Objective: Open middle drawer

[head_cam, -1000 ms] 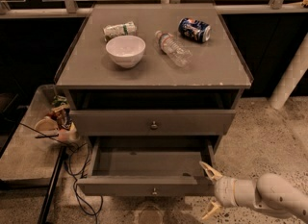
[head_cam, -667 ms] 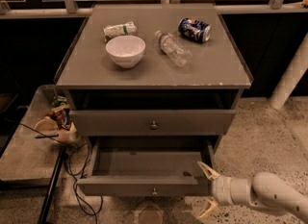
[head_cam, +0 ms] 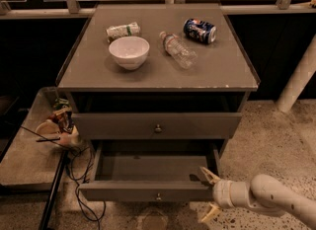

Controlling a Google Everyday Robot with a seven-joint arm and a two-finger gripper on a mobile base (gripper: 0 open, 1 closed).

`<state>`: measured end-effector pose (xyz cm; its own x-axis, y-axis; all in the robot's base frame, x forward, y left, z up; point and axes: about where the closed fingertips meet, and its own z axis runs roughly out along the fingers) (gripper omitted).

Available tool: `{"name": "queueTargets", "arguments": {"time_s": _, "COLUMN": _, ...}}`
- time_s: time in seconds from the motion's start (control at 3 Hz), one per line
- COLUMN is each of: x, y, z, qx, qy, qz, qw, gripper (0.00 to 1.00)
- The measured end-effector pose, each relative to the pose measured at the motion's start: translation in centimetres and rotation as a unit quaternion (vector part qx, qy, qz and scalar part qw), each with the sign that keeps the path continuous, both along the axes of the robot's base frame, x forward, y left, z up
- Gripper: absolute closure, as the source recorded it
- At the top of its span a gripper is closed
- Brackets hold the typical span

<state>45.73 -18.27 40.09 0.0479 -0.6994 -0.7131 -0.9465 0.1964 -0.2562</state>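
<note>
The middle drawer (head_cam: 148, 192) is a grey-brown wooden drawer with a small round knob (head_cam: 158, 196). It stands pulled well out of the cabinet, and its shallow box (head_cam: 153, 167) looks bare inside. My gripper (head_cam: 208, 194) is at the right end of the drawer's front panel, low at the right of the view. Its fingers are spread apart, one (head_cam: 209, 175) at the panel's top corner and the other (head_cam: 208, 213) below it. It holds nothing.
The drawer above (head_cam: 158, 125) has its own knob and sits nearly closed. The cabinet top (head_cam: 222, 71) carries a white bowl (head_cam: 129, 52), a plastic bottle (head_cam: 177, 50), a can (head_cam: 200, 30) and a packet (head_cam: 123, 29). A low shelf with clutter (head_cam: 59, 125) and cables (head_cam: 81, 174) is at the left.
The gripper and forearm have shifted slightly left along the drawer's right end. The middle drawer stays pulled out about as far as before.
</note>
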Motion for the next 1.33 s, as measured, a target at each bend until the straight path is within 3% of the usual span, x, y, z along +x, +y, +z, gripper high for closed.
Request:
{"name": "queueTargets", "arguments": {"time_s": 0.67, "x": 0.0, "y": 0.0, "z": 0.0, "qx": 0.000, "qy": 0.000, "qz": 0.000, "qw": 1.0000, "gripper": 0.42}}
{"name": "queueTargets", "arguments": {"time_s": 1.0, "x": -0.6, "y": -1.4, "z": 1.8, "qx": -0.017, "qy": -0.016, "qz": -0.005, "qw": 0.9997, "gripper": 0.66}}
{"name": "queueTargets", "arguments": {"time_s": 1.33, "x": -3.9, "y": -3.7, "z": 3.1, "qx": -0.022, "qy": -0.033, "qz": -0.008, "qw": 0.9992, "gripper": 0.88}}
